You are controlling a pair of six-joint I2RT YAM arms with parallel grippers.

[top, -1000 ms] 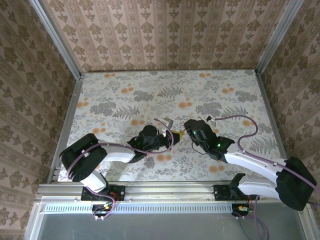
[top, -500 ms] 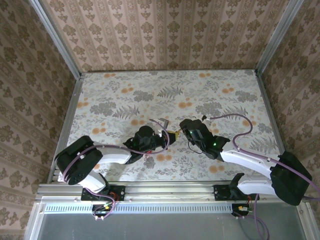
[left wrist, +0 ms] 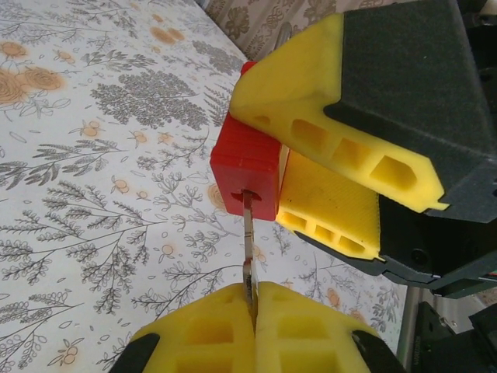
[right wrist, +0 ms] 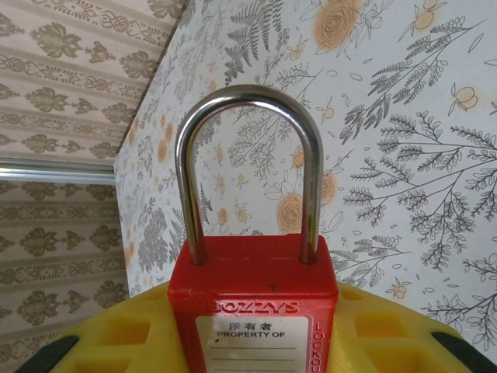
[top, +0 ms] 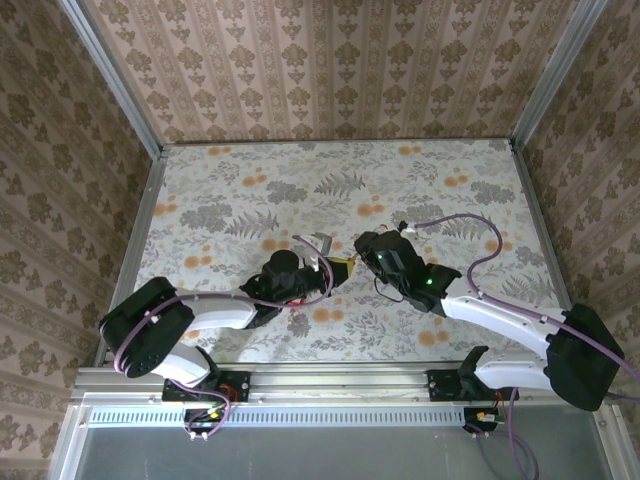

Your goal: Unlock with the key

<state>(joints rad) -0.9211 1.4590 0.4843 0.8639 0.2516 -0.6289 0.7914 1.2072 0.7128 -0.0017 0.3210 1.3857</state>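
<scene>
Red padlock is sitting mid-frame, clamped by the right gripper. The left gripper is pinching the key, its blade in the keyhole. Twisting squarely about the blade probably avoids bending it.

Red padlock with a white label, steel shackle seated in its 2 holes; a thin metal key sits in its keyhole.

Left arm extends low from its base toward centre. Right arm extends inward from the opposite side. The claws face each other, nearly touching. Left claw: jaws fully closed, pinching the key. Right claw: jaws clamped on the padlock body.
</scene>
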